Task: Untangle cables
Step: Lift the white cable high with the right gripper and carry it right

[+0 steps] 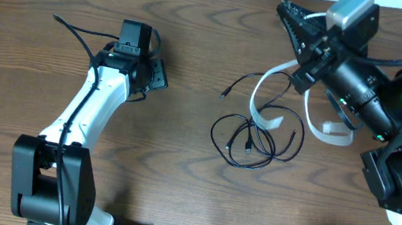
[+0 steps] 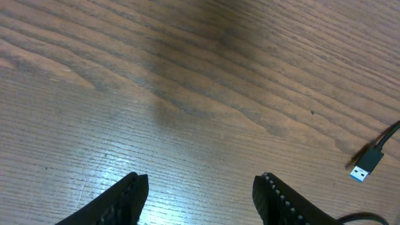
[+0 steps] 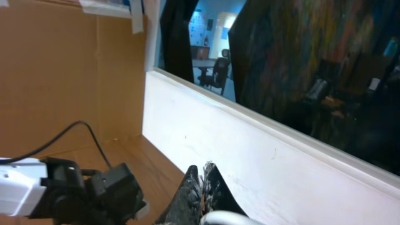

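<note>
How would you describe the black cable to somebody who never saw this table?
On the wooden table, look near its middle. A thin black cable lies there in loose loops. Unlike the wider, flat white cable overlapping it, it is dark with small plug ends.

Brown wood-grain table. Black cable lies in loose loops right of centre. White cable overlaps it, trailing toward the right edge.
</note>
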